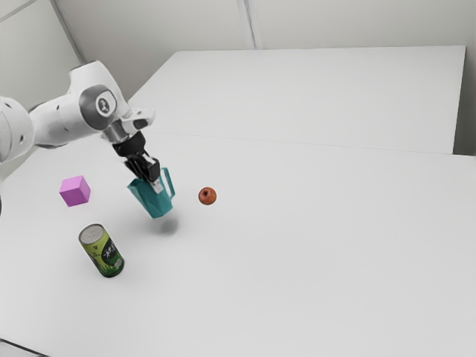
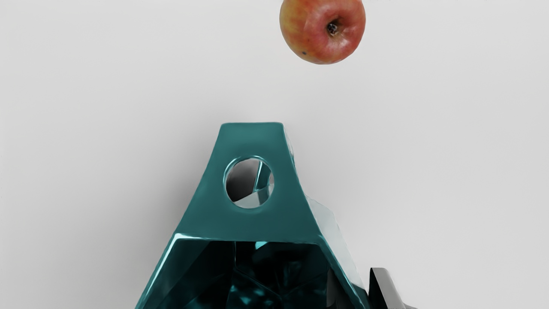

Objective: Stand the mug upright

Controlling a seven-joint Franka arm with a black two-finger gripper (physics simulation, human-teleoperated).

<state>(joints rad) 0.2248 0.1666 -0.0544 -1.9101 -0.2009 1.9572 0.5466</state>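
Exterior view: white arm (image 1: 63,123) enters from the left; its black gripper (image 1: 155,186) is left of centre, down at the rim of a teal faceted mug (image 1: 152,203). Mug is tilted, mouth toward the upper left of the frame, base toward the lower right, handle (image 1: 172,183) on the frame-right side. Shadow on the white table (image 1: 312,260) lies apart from the base; mug is off the surface. Apple (image 1: 207,196) just right of the mug; pink cube (image 1: 75,191) at left; green drink can (image 1: 102,251) upright at lower left, nearer the camera. Wrist view: mug's mouth faces the camera, its handle, with a round hole, pointing roughly toward the apple, which sits apart from it. One finger (image 2: 386,287) outside the wall, the other within the mouth; gripper closed on the mug by its wall.
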